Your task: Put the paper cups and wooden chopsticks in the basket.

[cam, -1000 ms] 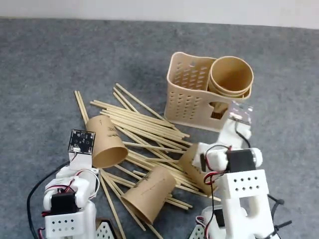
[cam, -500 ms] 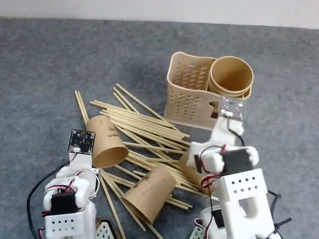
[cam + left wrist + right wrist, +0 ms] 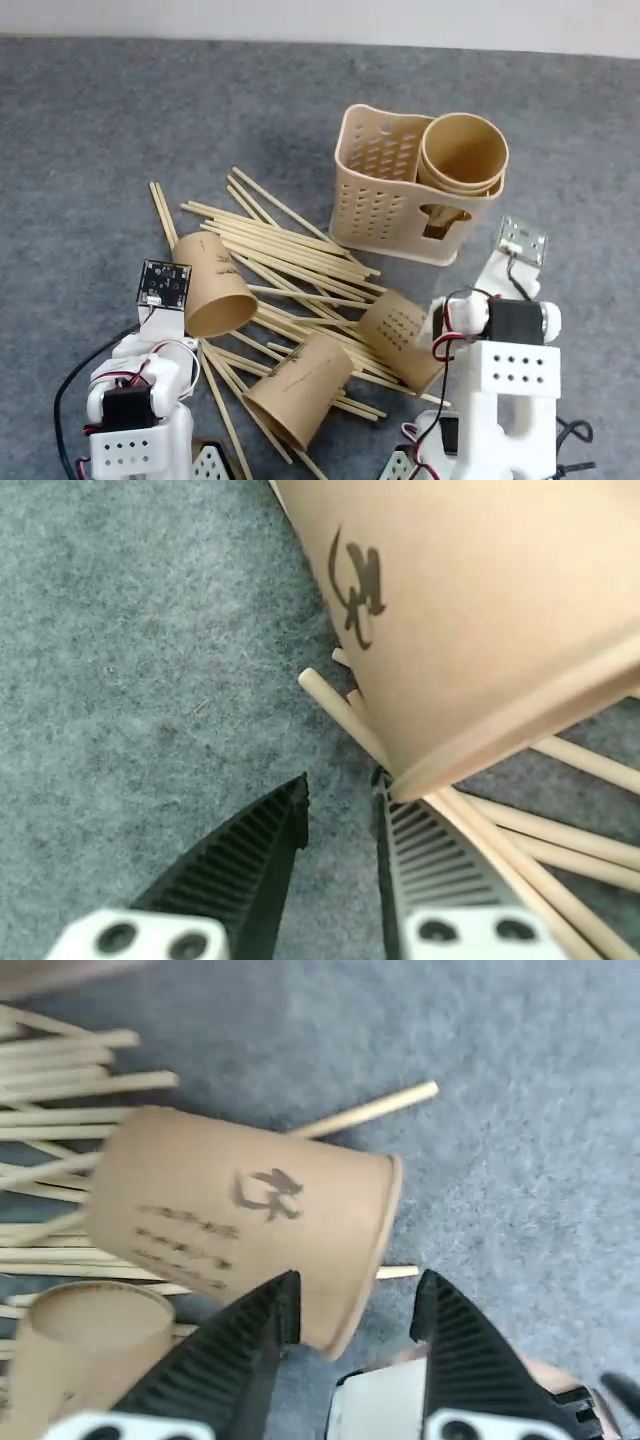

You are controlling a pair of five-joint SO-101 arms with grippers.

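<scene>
Beige perforated plastic basket (image 3: 375,205) stands upright on the grey carpet (image 3: 120,120) and serves as my reference. Two brown paper cups (image 3: 463,150) sit nested in its end compartment, I judge to save room for the rest.

Pale wooden chopsticks (image 3: 290,250) lie fanned across the carpet in front of the basket, none yet inside it. Three more cups rest on their sides over them: one nearest the basket's front wall (image 3: 400,338), one farther out (image 3: 298,390), and one farthest from the basket (image 3: 212,285).

Right gripper (image 3: 355,1290): jaws about half open, nothing held. The rim of the nearest cup (image 3: 240,1225) lies between the fingertips, which reads as a line-up to pinch the cup wall.

Left gripper (image 3: 340,790): jaws narrowly apart, nothing held. One fingertip sits at the rim of the farthest cup (image 3: 480,610), over a chopstick (image 3: 345,715). I judge it is parked there, not gripping.

Change noted: a second ago the right arm (image 3: 500,330) had its wrist against the basket's front wall. It has since swung sideways clear of the basket and drawn back, uncovering more of the nearest cup. The left arm, the cups and the chopsticks have not shifted.
</scene>
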